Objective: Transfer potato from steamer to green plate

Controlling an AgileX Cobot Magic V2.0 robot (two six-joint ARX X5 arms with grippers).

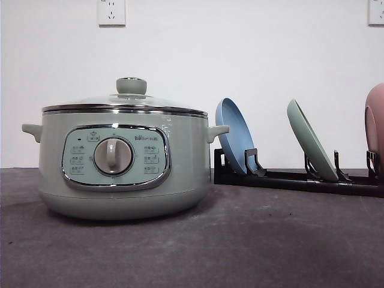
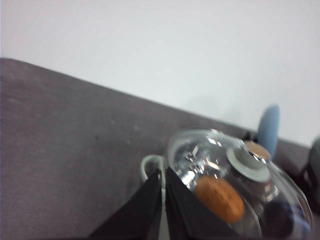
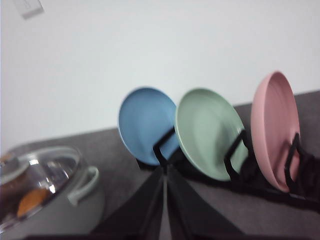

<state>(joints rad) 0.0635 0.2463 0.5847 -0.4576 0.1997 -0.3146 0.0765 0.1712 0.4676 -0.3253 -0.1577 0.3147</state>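
The steamer (image 1: pixel 120 162) stands on the left of the table with its glass lid (image 1: pixel 123 102) on. Through the lid the orange-brown potato (image 2: pixel 219 199) lies inside, and it is also glimpsed as the potato (image 3: pixel 32 201) in the right wrist view. The green plate (image 1: pixel 312 141) leans upright in a black rack (image 1: pixel 300 180), between a blue and a pink plate. My left gripper (image 2: pixel 163 172) is shut in the air, well short of the steamer, holding nothing. My right gripper (image 3: pixel 164 170) is shut and empty, pointing between the blue plate and the green plate (image 3: pixel 207 130), some way short of them.
The blue plate (image 1: pixel 234 135) stands nearest the steamer and the pink plate (image 1: pixel 375 120) is at the far right edge. A white wall runs close behind. Dark grey table (image 1: pixel 240 246) lies open in front of the steamer and rack.
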